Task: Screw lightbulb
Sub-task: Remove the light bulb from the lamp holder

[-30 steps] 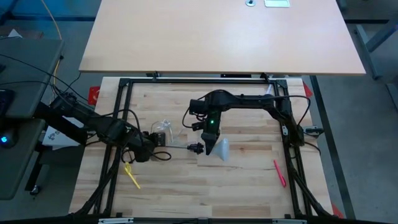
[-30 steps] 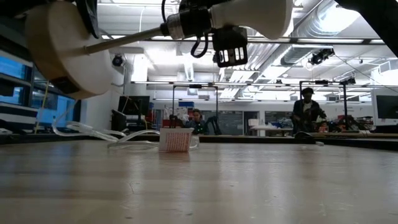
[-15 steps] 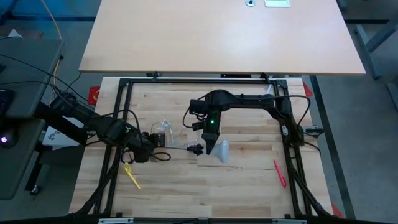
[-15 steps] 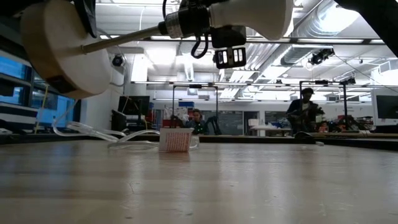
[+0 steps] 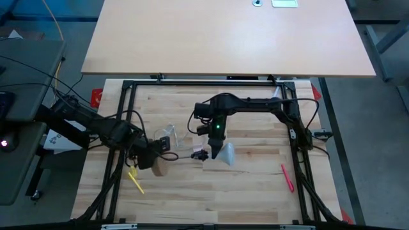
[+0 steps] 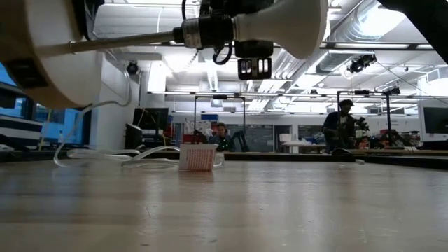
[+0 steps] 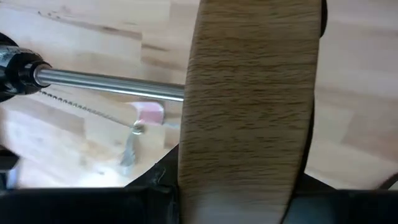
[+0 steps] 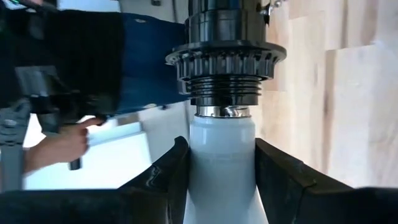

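Observation:
The white lightbulb (image 5: 227, 154) is held in the air at the table's middle by my right gripper (image 5: 218, 151). Its narrow end (image 8: 223, 112) sits at the mouth of the black socket (image 8: 224, 57). The socket (image 6: 206, 31) caps a thin metal stem (image 6: 119, 43) that runs from a round wooden disc (image 5: 160, 169). My left gripper (image 5: 152, 161) is shut on the disc. Stem and bulb lie about level, clear of the table, as the low view shows with the bulb (image 6: 287, 24) at the right. My left gripper holds the wooden disc by its rim (image 7: 249, 155), one finger on each flat face; the disc hides the fingertips. The disc stands on edge, lifted clear, its stem (image 7: 112, 84) pointing toward the table's right. My right gripper pinches the bulb's white neck (image 8: 222, 163) between its two fingers (image 8: 166, 175), just behind the screw base. The fingers lie along the bulb and point toward the socket. The bulb is lifted clear and in line with the socket.
A yellow object (image 5: 135, 181) lies near the left arm, a pink pen (image 5: 287, 177) at the near right. A clear plastic piece with a cord (image 5: 167, 134) lies behind the lamp. A black metal frame (image 5: 124, 115) rings the table. A person's hand (image 8: 62, 143) shows beyond it.
My left gripper has moved a little toward the table's near edge with the wooden disc and turned it, so the disc now shows beside the gripper from above. The stem, slanting before, now lies about level. The socket end has stayed at the bulb.

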Robot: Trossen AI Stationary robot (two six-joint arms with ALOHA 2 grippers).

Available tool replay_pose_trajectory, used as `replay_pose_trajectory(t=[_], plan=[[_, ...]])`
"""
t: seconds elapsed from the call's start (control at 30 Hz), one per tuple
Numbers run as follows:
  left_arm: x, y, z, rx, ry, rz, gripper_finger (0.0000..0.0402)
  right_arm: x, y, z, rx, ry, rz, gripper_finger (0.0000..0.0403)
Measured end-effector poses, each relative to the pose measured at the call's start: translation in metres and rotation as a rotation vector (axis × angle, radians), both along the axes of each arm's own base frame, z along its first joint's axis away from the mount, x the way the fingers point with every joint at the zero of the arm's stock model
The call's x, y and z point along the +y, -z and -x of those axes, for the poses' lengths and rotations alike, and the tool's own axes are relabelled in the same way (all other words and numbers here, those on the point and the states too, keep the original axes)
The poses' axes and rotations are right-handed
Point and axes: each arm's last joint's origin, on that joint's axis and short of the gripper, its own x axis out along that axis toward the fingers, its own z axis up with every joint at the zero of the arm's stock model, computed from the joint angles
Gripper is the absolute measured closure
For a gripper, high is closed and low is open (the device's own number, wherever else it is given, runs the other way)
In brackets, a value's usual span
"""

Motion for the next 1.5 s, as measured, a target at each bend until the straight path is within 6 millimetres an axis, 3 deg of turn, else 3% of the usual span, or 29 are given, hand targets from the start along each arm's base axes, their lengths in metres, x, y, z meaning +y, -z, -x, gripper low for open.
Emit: replay_pose_trajectory(t=[0.27,0.63,1.13,1.3,1.5], plan=[[0.009,0.0,-0.004,0.054,-0.074,0.158,0.0295,0.011,-0.001,-0.001,-0.05,-0.057,0.137,0.0258],[0.019,-0.003,-0.006,0.089,-0.162,0.34,0.0295,0.012,-0.03,-0.005,-0.159,-0.091,0.398,0.0259],[0.025,-0.027,0.014,-0.019,-0.331,0.539,0.0295,0.036,-0.037,-0.009,-0.273,-0.217,0.818,0.0259],[0.025,-0.034,0.016,-0.034,-0.403,0.654,0.0296,0.036,-0.035,-0.008,-0.247,-0.226,0.962,0.0261],[0.022,-0.046,0.015,-0.108,-0.369,0.762,0.0296,0.033,-0.045,-0.011,-0.288,-0.233,1.084,0.0261]])
